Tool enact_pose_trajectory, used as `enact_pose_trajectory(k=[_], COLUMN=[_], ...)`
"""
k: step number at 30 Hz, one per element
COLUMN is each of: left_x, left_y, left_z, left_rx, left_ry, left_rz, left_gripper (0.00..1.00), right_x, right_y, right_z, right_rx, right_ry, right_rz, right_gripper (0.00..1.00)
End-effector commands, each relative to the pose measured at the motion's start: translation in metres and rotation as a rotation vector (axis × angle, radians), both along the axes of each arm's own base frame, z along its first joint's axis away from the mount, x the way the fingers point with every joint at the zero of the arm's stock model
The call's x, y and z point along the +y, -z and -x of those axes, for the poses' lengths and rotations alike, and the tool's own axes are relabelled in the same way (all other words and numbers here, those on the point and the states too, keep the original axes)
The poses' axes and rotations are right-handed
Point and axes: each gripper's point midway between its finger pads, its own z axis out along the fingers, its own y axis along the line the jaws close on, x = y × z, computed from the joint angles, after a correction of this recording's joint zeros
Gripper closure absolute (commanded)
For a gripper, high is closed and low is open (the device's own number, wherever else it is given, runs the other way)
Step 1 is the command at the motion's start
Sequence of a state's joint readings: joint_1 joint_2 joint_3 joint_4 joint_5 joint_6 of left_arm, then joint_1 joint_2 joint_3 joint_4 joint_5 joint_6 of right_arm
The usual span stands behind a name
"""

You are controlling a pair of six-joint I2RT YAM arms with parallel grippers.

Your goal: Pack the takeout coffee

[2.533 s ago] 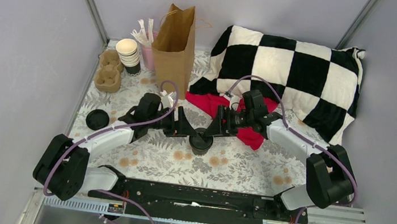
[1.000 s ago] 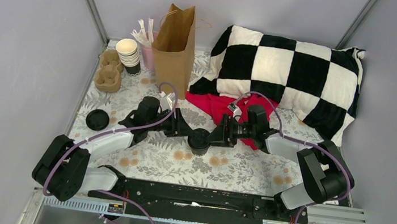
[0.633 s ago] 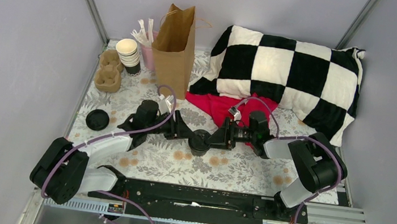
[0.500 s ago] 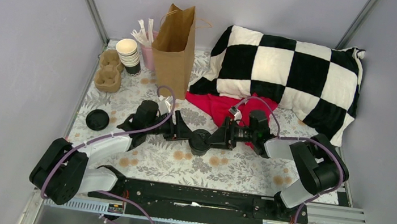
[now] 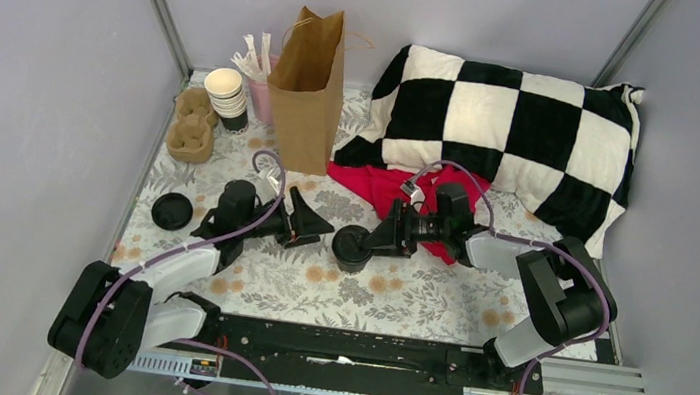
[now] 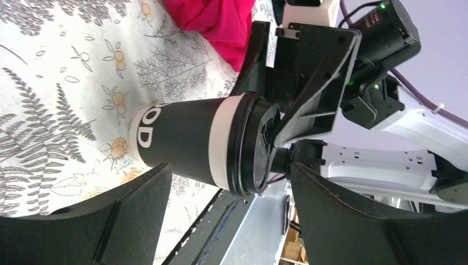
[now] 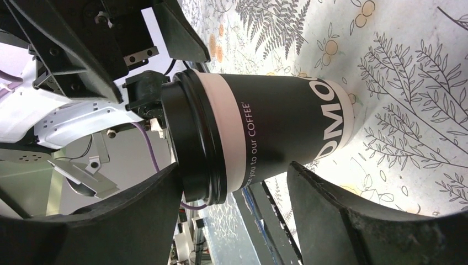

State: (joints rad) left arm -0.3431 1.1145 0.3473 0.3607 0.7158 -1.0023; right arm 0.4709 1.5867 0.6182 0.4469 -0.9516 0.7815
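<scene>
loose lid (image 5: 172,210): flat on the worktop (image 5: 395,294) out at the left, round and black, close beside the left arm
back left: cardboard cup carrier (image 5: 192,125), stack of cups (image 5: 227,94), then the brown paper bag (image 5: 308,87) standing upright, mouth up
left fingers (image 5: 323,222): spread wide, gripping nothing, just left of the takeout coffee (image 5: 352,248) with a clear gap between
takeout coffee: centre of the worktop, between the two arms, standing on its base
axis: long axis straight up from the worktop, black lid (image 6: 248,149) on top, base down on the floral print; both wrist cameras are rolled, so there it reads sideways
writing: white letters "OD" near the base from the left wrist; "DMO" from the right wrist, plus small print running up the side, "you to our COFFEE"; a white band sits just under the lid
right fingers (image 5: 377,238): apart as well, not clamped on the coffee; one tip is over the lid's top, touching or not I cannot tell
further right: red cloth (image 5: 368,182), and a black-and-white checked pillow (image 5: 506,126) at the back
</scene>
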Motion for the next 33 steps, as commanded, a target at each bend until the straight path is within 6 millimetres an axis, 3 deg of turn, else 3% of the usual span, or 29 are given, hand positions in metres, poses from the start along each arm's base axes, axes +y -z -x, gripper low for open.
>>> enact_pose_trajectory(k=[1,7,11,21,28,33], left_x=[-0.008,-0.020,-0.017,-0.015,-0.011,-0.001], left_y=[-0.024,-0.014,-0.001,0.021,0.041,0.065], left_z=[0.004,0.009,0.011,0.013,0.016,0.027], left_rx=[-0.073,-0.060,-0.030,0.007,0.043,0.094], left_ry=[0.062,0.128,0.107,0.098,0.077,0.046], left_rz=[0.090,0.079,0.055,0.003,-0.050,-0.098], left_gripper=[0.17,0.15,0.26,0.39,0.44,0.46], right_x=[0.002,0.005,0.009,0.019,0.016,0.002], right_y=[-0.002,-0.009,-0.016,-0.009,0.016,0.055], right_z=[-0.005,-0.011,-0.018,-0.035,-0.033,-0.019], right_rx=[-0.025,-0.032,-0.029,0.034,0.111,0.219], right_ry=[-0.011,-0.007,0.003,0.028,0.068,0.134], right_rz=[-0.002,-0.025,-0.044,-0.057,-0.040,-0.015], right_gripper=[0.25,0.22,0.17,0.13,0.16,0.17])
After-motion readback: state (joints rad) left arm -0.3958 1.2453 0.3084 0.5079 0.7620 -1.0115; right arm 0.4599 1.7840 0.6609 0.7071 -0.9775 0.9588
